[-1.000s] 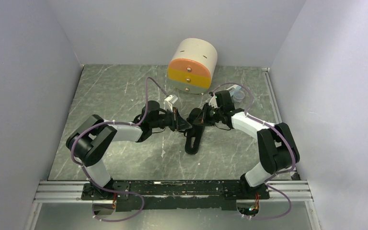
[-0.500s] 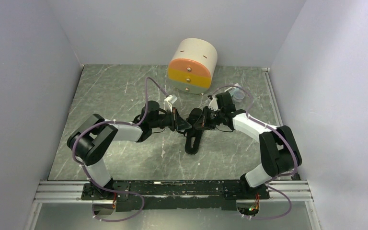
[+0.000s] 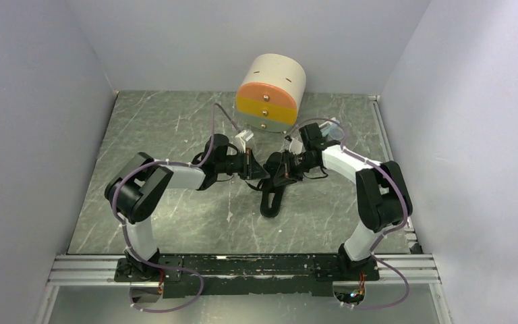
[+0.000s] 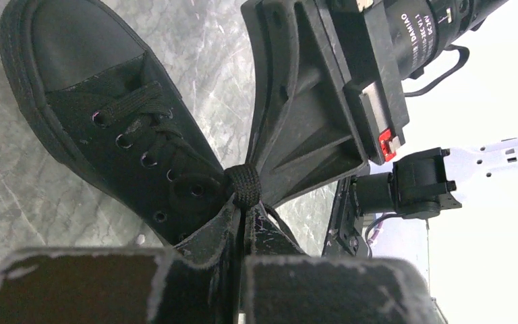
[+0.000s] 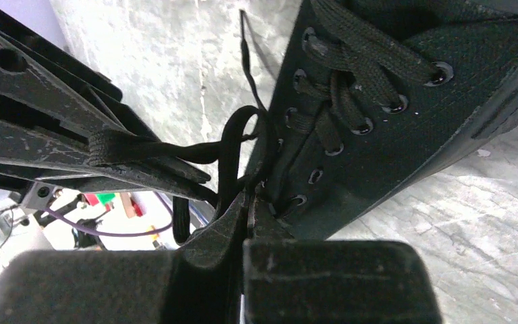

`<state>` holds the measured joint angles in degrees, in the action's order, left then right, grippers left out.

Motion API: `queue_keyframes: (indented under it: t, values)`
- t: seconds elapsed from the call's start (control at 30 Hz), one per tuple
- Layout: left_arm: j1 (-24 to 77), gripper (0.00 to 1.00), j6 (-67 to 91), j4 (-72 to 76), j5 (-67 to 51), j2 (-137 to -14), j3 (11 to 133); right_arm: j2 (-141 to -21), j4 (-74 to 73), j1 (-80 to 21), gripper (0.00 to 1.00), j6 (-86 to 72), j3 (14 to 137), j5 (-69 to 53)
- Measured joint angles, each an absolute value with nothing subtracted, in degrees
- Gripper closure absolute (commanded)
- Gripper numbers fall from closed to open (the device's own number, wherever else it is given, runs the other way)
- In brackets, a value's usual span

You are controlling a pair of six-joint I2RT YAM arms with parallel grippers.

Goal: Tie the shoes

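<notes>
Overhead, I see the black shoe [image 3: 270,197] lying near the middle of the marbled grey table [image 3: 168,125]. Its toe points away from the arm bases. The round drawer box [image 3: 270,94] stands well apart at the far edge. Both grippers meet over the laced end of the shoe: the left gripper [image 3: 257,169] reaches in from the left and the right gripper [image 3: 278,173] from the right, their tips just beside each other.

Left wrist view: the left jaws are pressed together, pinching a flat black lace [image 4: 245,185] at their tips. The toe cap and eyelets lie beyond, and the right gripper's body fills the upper right.

Right wrist view: the right jaws are likewise closed, with a lace loop [image 5: 233,145] running down into the seam between them, beside the top eyelets. Another strand stretches left to the other gripper's fingers [image 5: 34,135]. Whether a knot is formed, I cannot tell.
</notes>
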<state>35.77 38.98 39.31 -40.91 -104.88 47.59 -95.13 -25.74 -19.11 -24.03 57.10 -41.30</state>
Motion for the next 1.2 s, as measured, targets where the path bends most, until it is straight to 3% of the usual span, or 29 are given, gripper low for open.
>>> queue_keyframes:
  t: [0.7, 1.2]
  values:
    - [36.12, 0.95, 40.73, 28.64, -44.49, -113.71, 56.36, -100.07, -34.11, -18.81, 1.0, -15.38, 63.18, -42.68]
    - [36.16, 0.95, 40.97, 28.71, -45.15, -115.28, 56.62, -99.44, -39.2, -18.83, 0.62, -14.48, 67.2, -34.52]
